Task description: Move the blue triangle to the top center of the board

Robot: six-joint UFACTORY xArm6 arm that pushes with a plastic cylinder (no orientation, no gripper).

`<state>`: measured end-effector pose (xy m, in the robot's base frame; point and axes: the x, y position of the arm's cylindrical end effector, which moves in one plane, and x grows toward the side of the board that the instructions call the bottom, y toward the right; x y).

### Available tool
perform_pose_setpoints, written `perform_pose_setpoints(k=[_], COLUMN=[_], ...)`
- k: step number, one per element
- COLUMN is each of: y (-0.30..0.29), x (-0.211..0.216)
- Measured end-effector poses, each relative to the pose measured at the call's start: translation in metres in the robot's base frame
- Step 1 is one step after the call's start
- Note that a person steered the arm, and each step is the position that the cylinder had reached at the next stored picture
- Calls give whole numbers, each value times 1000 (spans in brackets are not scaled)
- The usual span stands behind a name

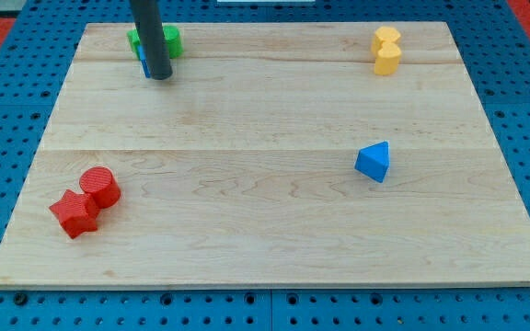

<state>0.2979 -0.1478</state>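
Taking the blue triangle (374,162) as the landmark, the tabletop (265,221) carries these things from the view's left to its right. Two red blocks lie far to the triangle's left and a little lower, touching each other: a red star (74,213) and a red cylinder (100,187). Farther up and still well to its left are two green blocks (168,40), their shapes partly hidden by the dark rod; a sliver of a second blue piece (143,62) shows at the rod's edge. My tip (158,75) rests just below the green blocks, well apart from the triangle; the arm has no hand, only this rod. The single blue triangle sits right of centre, one corner pointing toward the view's top right, long axis running from there down-left. Above it, slightly right, are two yellow blocks (386,50), touching.
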Motion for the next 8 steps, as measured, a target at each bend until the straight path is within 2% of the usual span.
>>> perform_pose_setpoints(k=[1,2,3,4,5,6,7,8], y=[42,149,261,350,385,383,342,290], x=[-4,0,22,66,121,173,188,185])
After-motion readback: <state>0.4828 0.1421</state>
